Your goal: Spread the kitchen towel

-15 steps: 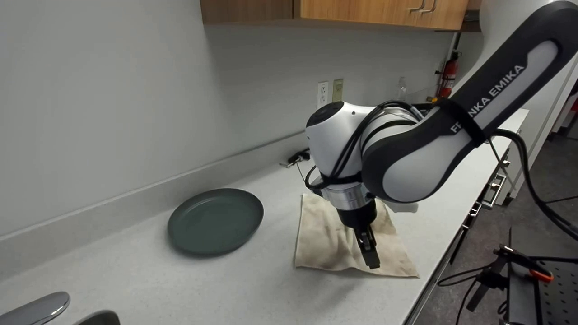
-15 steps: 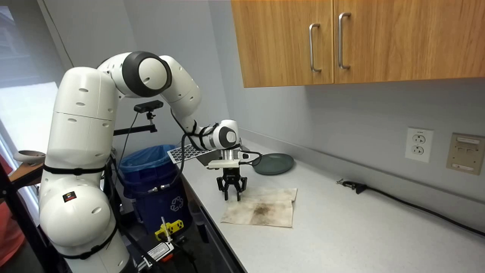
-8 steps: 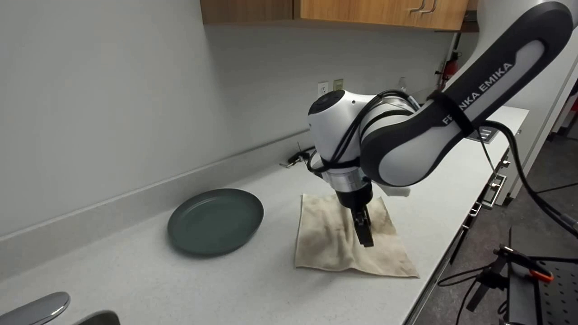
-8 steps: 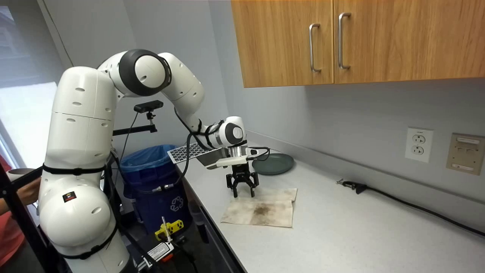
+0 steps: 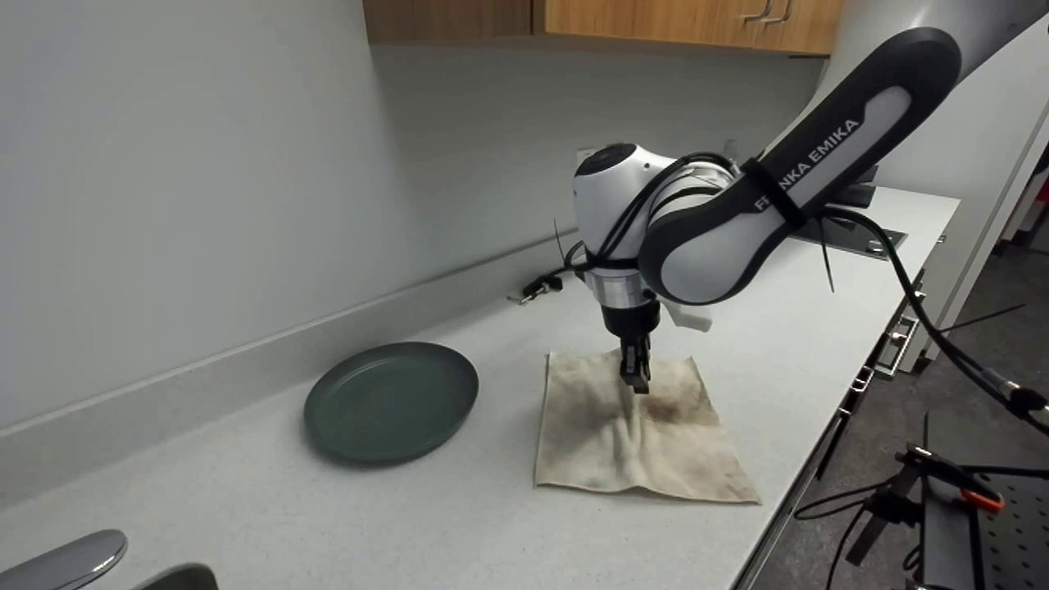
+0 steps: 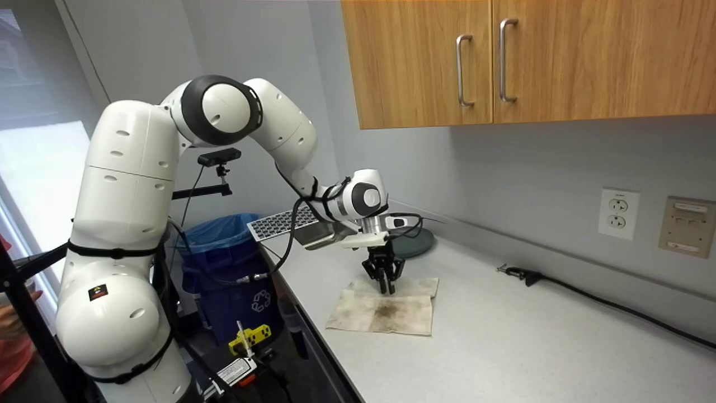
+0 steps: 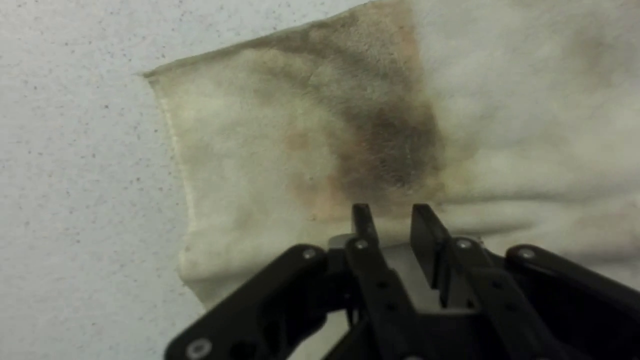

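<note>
Towel (image 5: 582, 459): one, beige, dark-stained, creased, lying on the white counter (image 5: 410, 524). Gripper (image 7: 391, 220): one, black, over the towel; fingers (image 7: 425, 231) parted by a narrow gap; contact with the towel cannot be told. Plate (image 5: 392, 401): one, round, dark green, beside the towel, apart from it. Cord end (image 5: 543, 286): black, beyond the towel, by the wall (image 5: 246, 205). Cabinet (image 5: 656, 20): wooden, above and beyond the towel.

In an exterior view, the towel (image 6: 386, 314) lies on the tabletop (image 6: 531, 347), with the plate (image 6: 417, 246) behind it, the bin (image 6: 229, 299) to its left, and the tool (image 6: 387, 290) over it.
</note>
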Tool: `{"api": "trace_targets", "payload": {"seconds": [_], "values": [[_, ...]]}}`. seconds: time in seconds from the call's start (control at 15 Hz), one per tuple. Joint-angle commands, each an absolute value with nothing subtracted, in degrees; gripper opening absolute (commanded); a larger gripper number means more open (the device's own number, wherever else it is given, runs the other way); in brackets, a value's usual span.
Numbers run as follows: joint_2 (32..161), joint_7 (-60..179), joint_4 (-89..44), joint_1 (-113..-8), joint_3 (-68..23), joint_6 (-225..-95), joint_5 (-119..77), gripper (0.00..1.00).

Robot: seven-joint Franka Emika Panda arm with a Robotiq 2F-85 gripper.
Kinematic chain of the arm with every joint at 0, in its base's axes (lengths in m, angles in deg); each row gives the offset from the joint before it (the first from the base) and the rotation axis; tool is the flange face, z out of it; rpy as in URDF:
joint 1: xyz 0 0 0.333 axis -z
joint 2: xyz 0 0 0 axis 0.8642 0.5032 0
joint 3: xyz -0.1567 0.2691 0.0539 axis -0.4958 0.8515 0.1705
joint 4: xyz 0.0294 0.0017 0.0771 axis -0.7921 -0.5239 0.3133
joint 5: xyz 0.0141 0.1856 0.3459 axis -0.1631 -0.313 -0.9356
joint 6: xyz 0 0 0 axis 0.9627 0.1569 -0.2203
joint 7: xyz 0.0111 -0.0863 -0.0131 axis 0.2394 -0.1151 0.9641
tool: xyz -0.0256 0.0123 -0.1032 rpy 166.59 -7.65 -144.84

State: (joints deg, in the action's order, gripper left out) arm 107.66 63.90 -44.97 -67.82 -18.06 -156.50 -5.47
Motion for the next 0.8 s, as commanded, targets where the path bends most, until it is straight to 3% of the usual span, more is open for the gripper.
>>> {"api": "trace_targets", "payload": {"seconds": [0.0,0.73], "values": [[110.1,62.6,-42.1,-65.7,-19.4,-158.7,-6.9,0.0],[110.9,61.3,-42.7,-61.0,-23.4,-157.6,-8.9,0.0]]}}
